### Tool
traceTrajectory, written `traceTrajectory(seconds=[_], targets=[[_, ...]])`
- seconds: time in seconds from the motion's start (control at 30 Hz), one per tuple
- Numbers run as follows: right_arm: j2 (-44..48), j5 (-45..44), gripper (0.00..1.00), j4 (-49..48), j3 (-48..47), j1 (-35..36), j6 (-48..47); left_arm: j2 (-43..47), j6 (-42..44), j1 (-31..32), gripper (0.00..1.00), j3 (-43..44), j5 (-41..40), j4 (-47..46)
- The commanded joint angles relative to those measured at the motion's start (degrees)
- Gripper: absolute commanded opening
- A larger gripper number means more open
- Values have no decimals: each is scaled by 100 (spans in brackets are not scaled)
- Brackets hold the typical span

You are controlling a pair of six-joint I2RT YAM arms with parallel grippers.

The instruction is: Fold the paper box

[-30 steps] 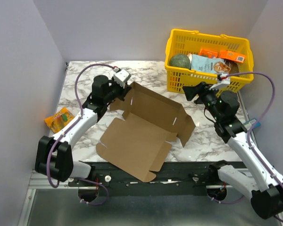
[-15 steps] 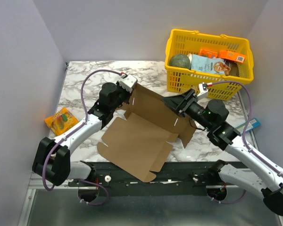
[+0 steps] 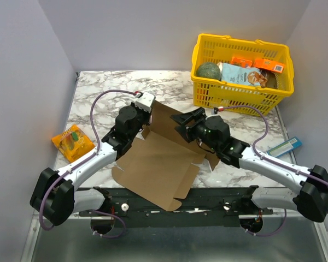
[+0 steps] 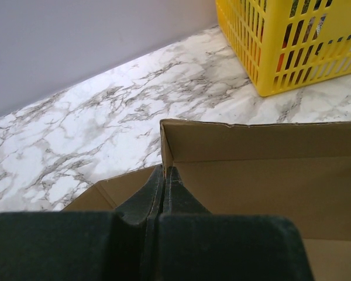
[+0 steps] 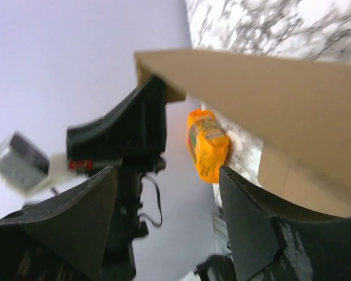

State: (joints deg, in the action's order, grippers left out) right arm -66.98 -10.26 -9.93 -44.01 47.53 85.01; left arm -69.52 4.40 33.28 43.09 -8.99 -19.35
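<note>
The paper box (image 3: 158, 164) is a brown cardboard sheet lying mostly flat at the table's middle, with its back panel tilted up. My left gripper (image 3: 147, 117) is shut on the back panel's left corner. In the left wrist view its fingers (image 4: 164, 175) pinch the upright cardboard edge (image 4: 263, 175). My right gripper (image 3: 177, 125) hangs open over the raised back panel, holding nothing. In the right wrist view the open gripper (image 5: 169, 193) points past the cardboard edge (image 5: 292, 99) towards the left gripper (image 5: 134, 129).
A yellow plastic basket (image 3: 240, 71) with groceries stands at the back right and also shows as the basket (image 4: 292, 47) in the left wrist view. An orange snack packet (image 3: 72, 141) lies by the left wall. A small teal-edged packet (image 3: 284, 146) lies at the right edge.
My right arm has swung left from beside the basket to over the box's back panel, its jaws staying open. The left gripper has shifted slightly nearer, still pinching the corner.
</note>
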Motion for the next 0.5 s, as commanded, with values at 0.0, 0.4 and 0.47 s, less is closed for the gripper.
traceTrajectory(seconds=[0.0,0.4,0.47], targets=[[-350,-1161,78,324,-370,20,884,79,-27,135,0,-169,-366,-95],[-1176,-2393,74,2257,-1478,2,2395,228,-19,267,0,-424,-752,-507],[-1334,-2384,73,2443,-1628,2,2564,263,-10,285,0,-485,-762,-604]])
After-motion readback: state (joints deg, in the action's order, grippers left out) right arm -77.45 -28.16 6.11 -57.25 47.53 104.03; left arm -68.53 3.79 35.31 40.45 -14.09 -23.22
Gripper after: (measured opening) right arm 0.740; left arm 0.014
